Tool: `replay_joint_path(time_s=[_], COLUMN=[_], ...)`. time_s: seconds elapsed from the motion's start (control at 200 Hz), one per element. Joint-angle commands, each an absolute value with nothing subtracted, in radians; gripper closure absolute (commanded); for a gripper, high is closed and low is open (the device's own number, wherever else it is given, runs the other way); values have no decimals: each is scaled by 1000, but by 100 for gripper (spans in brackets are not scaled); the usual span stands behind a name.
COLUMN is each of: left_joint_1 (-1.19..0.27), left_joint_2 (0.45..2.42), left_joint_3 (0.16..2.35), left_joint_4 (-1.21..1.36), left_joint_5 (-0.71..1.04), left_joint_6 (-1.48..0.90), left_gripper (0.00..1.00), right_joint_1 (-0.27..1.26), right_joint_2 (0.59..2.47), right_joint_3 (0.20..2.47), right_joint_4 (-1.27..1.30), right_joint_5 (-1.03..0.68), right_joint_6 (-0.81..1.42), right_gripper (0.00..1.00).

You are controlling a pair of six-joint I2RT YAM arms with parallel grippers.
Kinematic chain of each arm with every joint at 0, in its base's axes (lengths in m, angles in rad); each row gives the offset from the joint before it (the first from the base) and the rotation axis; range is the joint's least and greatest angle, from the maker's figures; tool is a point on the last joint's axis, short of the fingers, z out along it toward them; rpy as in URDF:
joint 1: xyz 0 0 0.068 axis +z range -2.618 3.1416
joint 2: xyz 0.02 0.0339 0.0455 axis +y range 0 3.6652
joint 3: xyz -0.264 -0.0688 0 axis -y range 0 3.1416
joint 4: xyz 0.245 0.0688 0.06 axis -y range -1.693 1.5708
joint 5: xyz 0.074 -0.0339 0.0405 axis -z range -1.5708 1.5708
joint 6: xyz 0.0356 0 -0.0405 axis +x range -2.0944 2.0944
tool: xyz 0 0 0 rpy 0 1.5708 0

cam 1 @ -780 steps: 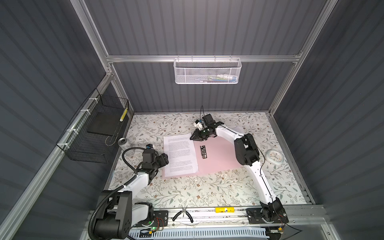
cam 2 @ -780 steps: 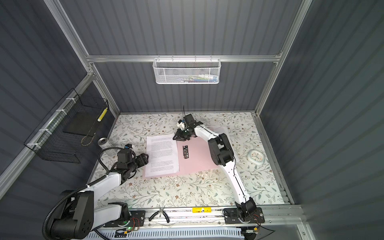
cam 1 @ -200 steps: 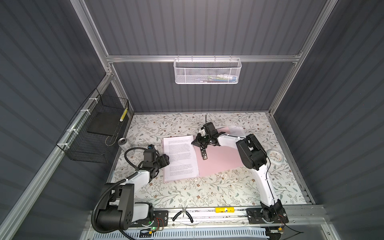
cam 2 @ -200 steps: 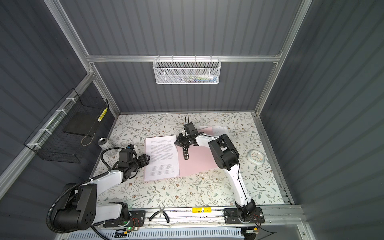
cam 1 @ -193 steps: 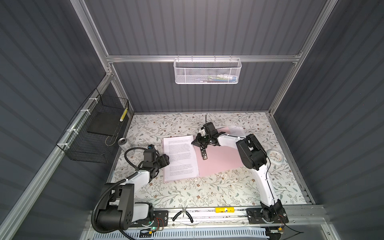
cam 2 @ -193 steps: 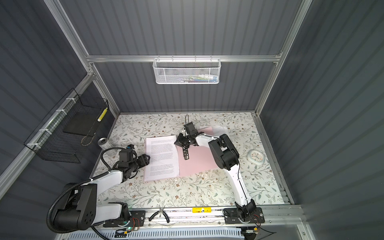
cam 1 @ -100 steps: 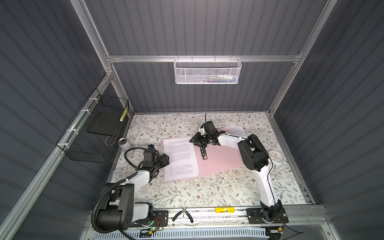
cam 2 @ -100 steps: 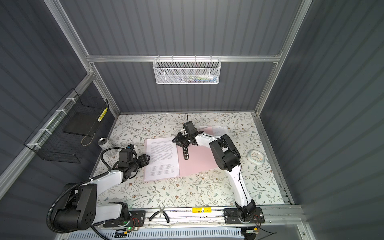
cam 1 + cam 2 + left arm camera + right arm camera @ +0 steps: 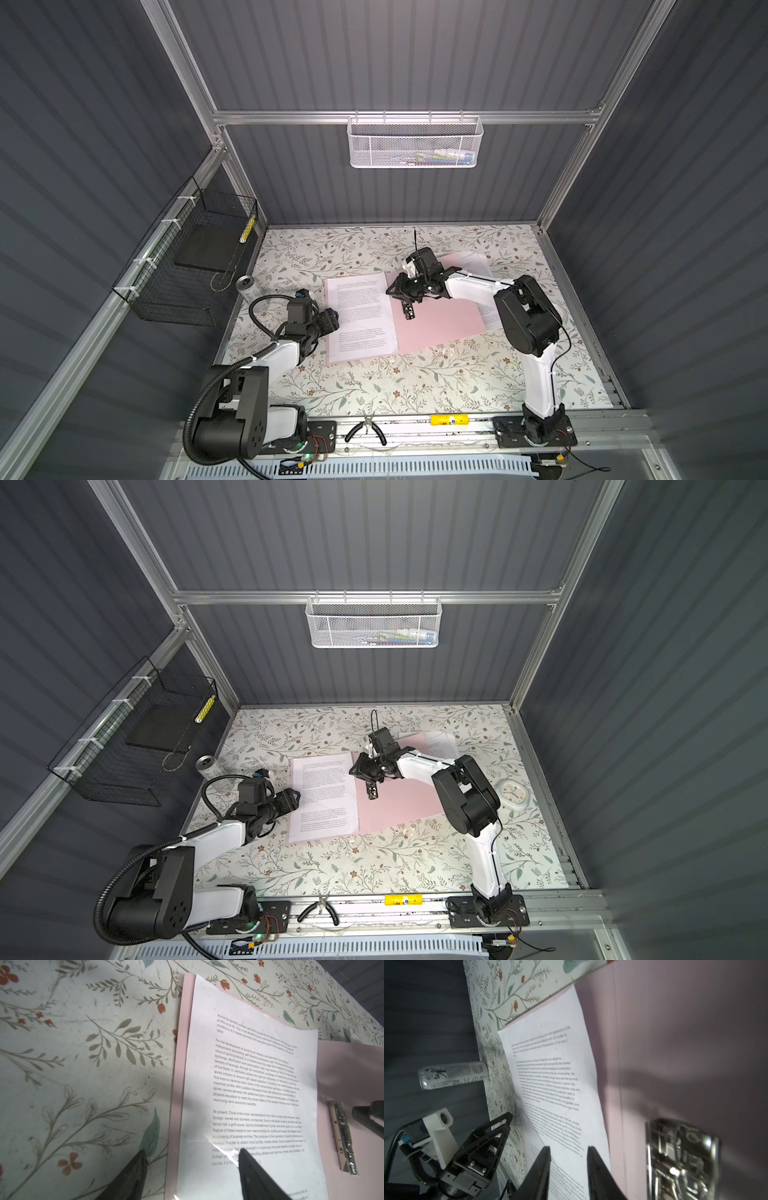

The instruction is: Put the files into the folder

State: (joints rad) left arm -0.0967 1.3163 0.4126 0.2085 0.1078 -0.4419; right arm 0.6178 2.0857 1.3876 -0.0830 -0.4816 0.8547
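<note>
Nudge sheets (image 9: 359,316) square against the folder (image 9: 440,328) spine beside the clip (image 9: 408,311), with left gripper (image 9: 192,1152) spread astride the outer edge and right gripper (image 9: 569,1148) slightly parted, pinching nothing; press lightly.

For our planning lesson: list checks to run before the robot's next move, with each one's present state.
Pale pink rectangular folder lies open: ok.
White printed paper sheet rests on its left leaf: ok.
Small dark metal clip uncovered: ok.
Left end effector open: ok.
Right end effector open, empty: ok.
Every sheet inside: not ok; another white sheet shows past the folder's right edge.
</note>
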Motion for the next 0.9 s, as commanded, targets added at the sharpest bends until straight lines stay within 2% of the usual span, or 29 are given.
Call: replay_joint_path(time_s=[0.0, 0.896], left_joint_1=[-92, -92], left_joint_2=[1331, 1384], left_joint_3=[446, 474], left_joint_4=[215, 219], left_joint_5=[130, 166], left_joint_6=[-434, -425], left_gripper=[30, 30], right_joint_1=[627, 674], right_joint_2=[2087, 2178], right_joint_3=[1346, 1405], right_joint_4=[-89, -124], right_joint_5=[-477, -504], right_joint_6=[846, 840], right_gripper=[68, 69])
